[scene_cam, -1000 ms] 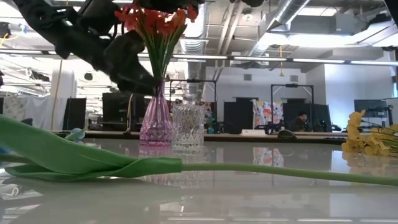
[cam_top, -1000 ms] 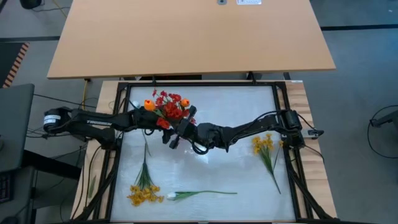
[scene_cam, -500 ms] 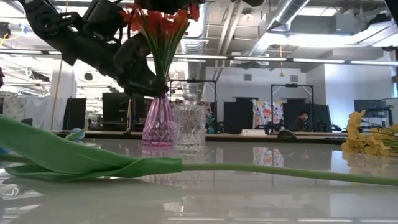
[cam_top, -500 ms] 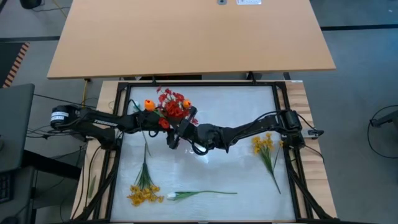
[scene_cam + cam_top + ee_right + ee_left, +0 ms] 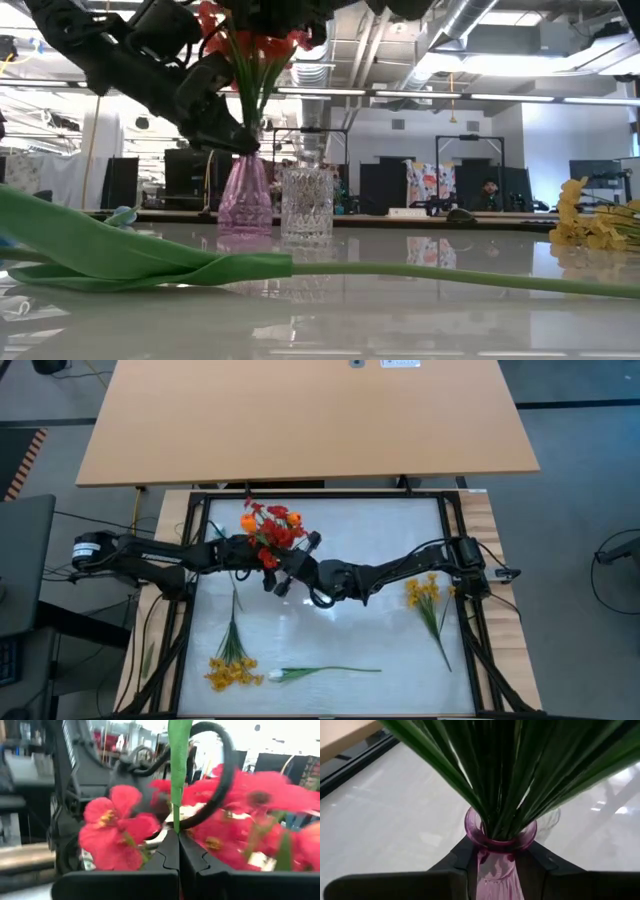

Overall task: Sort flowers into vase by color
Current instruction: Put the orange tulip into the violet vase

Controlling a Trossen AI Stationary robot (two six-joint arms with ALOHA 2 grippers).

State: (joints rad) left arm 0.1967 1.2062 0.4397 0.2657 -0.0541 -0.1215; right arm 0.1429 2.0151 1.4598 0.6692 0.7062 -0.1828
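White glossy table (image 5: 350, 620) inside a black frame, open workshop room behind in the low view. Left gripper (image 5: 495, 870) is clamped on the neck of a pink vase (image 5: 496, 865), one finger on each side; the vase body below the jaws is cut off in the wrist view. Green stems (image 5: 510, 775) fan up out of the vase mouth just above the jaws, blossoms out of frame there. Right gripper (image 5: 178, 855) has its fingers pressed together on a single green stem (image 5: 178, 750) that rises straight from between the tips; red flowers (image 5: 117, 827) crowd right behind it, blurred, hiding the vase. From above, both grippers meet at the red and orange bunch (image 5: 270, 525), fingers only partly hidden under it. Clear glass vase (image 5: 305, 205) stands just beside the pink one. Farther off: white tulip (image 5: 320, 673) lying flat, yellow bunch (image 5: 230, 670) on the left arm's side, another yellow bunch (image 5: 425, 592) near the right arm.
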